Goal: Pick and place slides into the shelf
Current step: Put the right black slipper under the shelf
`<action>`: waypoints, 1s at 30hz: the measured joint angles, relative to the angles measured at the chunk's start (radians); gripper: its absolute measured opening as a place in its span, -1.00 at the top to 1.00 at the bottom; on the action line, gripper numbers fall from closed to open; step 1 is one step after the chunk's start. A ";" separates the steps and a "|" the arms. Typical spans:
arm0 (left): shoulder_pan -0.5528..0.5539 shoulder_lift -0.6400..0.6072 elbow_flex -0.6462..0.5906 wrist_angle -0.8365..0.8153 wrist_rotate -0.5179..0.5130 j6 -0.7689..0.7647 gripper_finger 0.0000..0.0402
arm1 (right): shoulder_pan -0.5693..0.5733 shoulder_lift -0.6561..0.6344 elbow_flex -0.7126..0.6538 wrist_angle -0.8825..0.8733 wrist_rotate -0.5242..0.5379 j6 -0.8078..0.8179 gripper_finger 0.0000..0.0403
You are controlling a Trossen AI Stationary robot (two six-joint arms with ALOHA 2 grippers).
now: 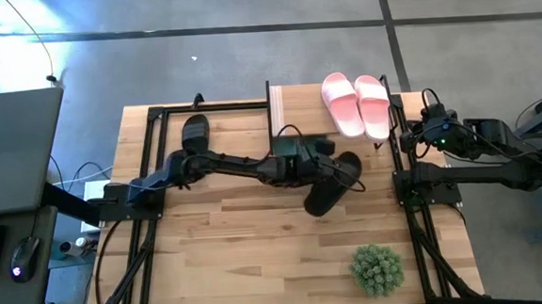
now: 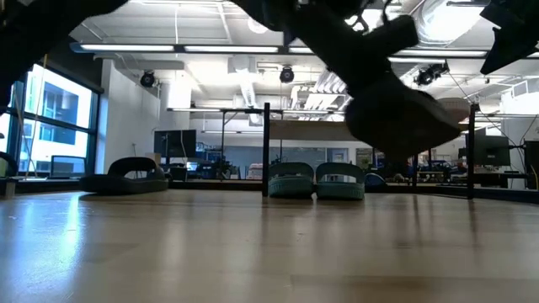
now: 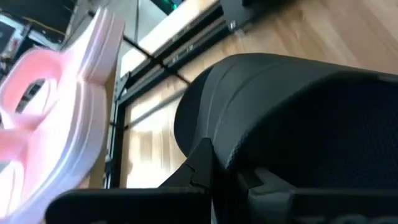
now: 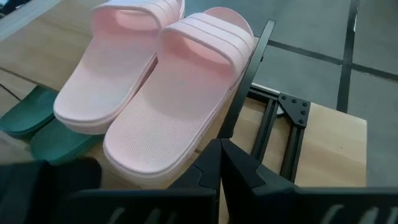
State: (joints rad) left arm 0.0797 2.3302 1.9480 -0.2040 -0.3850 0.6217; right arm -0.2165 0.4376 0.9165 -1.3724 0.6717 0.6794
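The shelf (image 1: pixel 306 112) top's right half is taken by pink slides (image 1: pixel 357 104). Its left half is bare. The space beneath is occupied by green slides (image 2: pixel 316 181).

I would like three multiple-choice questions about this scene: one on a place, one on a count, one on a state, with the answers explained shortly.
1. Where does the pink pair lie?
A. on the shelf's top board
B. beside the plant
C. on the floor

2. How many black slides rest flat on the table, untouched?
A. none
B. one
C. three

3. What is the left gripper doing?
A. hanging open
B. holding a black slide
C. holding a pink slide

Answers:
1 A: the pink pair lies on the shelf top.
2 B: one black slide lies alone at the table's left.
3 B: the left gripper holds the other black slide, lifted in the low view.
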 joint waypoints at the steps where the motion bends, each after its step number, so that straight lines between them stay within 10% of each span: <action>1: 0.000 0.017 0.021 0.000 0.004 0.000 1.00 | 0.000 0.000 0.000 0.000 0.000 0.004 1.00; 30: 0.046 0.196 0.225 -0.092 0.155 0.078 1.00 | 0.000 0.000 0.000 0.000 -0.019 0.020 1.00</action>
State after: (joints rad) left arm 0.1256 2.5263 2.1727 -0.2960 -0.2303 0.6994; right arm -0.2161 0.4374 0.9165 -1.3724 0.6529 0.6991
